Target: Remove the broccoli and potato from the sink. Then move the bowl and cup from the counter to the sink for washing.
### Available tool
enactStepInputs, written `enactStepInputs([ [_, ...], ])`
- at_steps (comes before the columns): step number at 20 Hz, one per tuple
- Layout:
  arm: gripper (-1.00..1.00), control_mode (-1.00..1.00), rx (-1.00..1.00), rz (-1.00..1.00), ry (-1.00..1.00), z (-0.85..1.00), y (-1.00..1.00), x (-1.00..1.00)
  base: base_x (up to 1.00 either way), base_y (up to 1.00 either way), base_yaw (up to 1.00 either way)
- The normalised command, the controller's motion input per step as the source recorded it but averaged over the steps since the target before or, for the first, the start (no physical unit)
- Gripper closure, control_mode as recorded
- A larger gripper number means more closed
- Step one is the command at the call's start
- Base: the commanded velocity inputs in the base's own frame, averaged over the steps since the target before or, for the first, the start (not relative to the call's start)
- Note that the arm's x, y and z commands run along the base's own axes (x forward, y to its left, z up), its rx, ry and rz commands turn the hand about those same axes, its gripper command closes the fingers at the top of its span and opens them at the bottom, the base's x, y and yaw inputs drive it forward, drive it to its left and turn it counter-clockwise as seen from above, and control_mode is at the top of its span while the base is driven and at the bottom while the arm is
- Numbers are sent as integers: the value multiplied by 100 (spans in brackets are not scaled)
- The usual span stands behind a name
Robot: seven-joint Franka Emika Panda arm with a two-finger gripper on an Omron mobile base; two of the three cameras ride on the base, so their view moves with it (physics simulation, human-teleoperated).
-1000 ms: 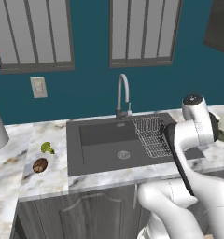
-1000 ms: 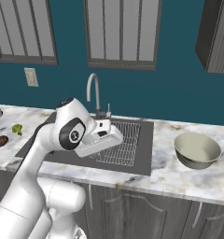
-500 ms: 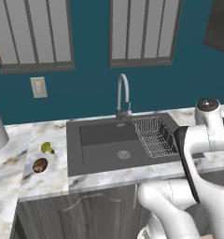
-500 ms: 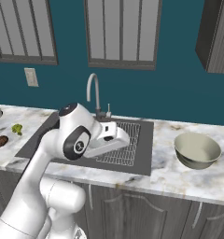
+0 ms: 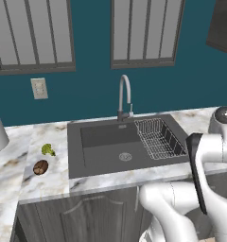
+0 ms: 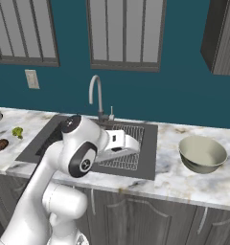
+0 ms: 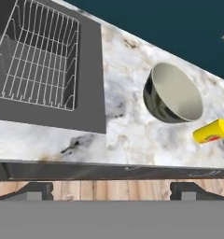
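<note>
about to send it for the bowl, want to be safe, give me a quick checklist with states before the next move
1. Broccoli and potato out of the sink: ok, both lie on the counter left of the basin.
2. Fingers open and empty: ok, the tips stand wide apart with nothing between them.
3. Bowl reachable: ok, upright on the counter right of the sink, nothing on top of it.
4. Cup clear of the bowl: ok, it stands upright just beside it; whether they touch, cannot tell.
5. Room in the sink: ok, the open basin beside the wire rack is free.
</note>
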Motion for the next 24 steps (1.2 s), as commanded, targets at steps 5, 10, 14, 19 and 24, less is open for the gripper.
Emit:
enactStepInputs([
  [5, -100, -100, 0, 1, -14, 12, -20, -4, 0, 0, 0],
  [10, -100, -100, -1, 11, -4, 26, -11, 0, 0, 0, 0],
  [14, -100, -100, -8, 15, 18, 28, -2, 1, 0, 0, 0],
  [19, -100, -100, -14, 13, 25, 21, -4, 1, 0, 0, 0],
  [24, -100, -100, -15, 5, 5, 8, -14, 0, 0, 0, 0],
])
